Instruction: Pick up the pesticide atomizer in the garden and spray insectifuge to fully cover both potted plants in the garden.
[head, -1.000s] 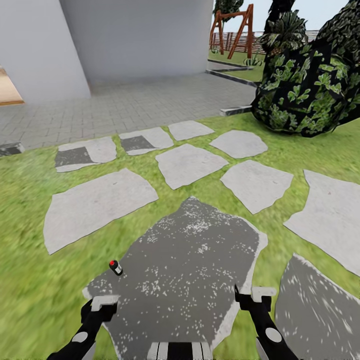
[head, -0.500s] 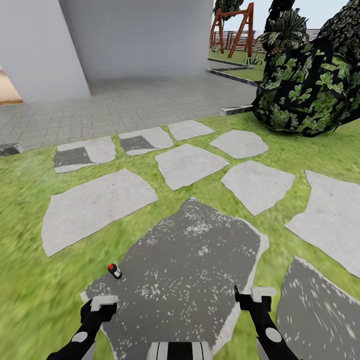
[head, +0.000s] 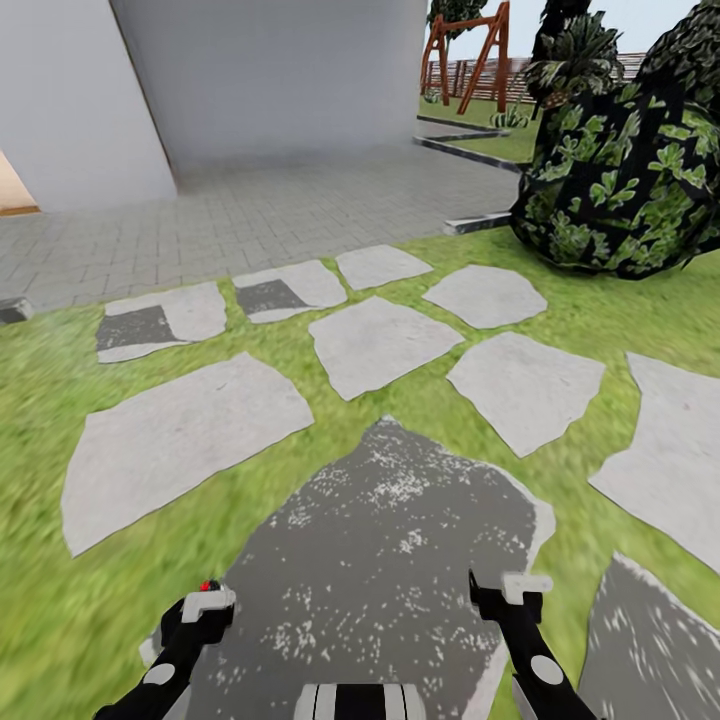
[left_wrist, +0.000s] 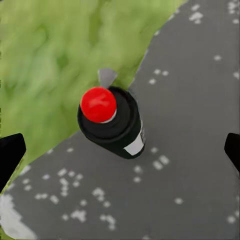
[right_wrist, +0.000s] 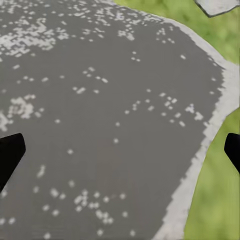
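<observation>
The pesticide atomizer (left_wrist: 111, 122), a small dark bottle with a red top and a pale label, stands at the edge of a dark speckled stepping stone (head: 380, 540), beside the lawn. In the head view just its red top (head: 208, 585) peeks out over my left gripper (head: 205, 605). In the left wrist view the left gripper (left_wrist: 121, 150) hangs open above the bottle, its fingertips (left_wrist: 10, 155) wide apart and touching nothing. My right gripper (head: 510, 590) is open too, over bare dark stone (right_wrist: 120, 125). The two potted plants are out of view.
Pale stepping stones (head: 380, 340) lie in the grass ahead, then a grey paved area (head: 250, 210) and a white wall (head: 280, 70). A big dark leafy bush (head: 620, 170) stands at the right. A wooden swing frame (head: 470, 50) and fence are far back.
The whole view has shifted as the robot rolled forward. The atomizer has slid down the picture until it sits just in front of my left gripper. Both grippers stay open.
</observation>
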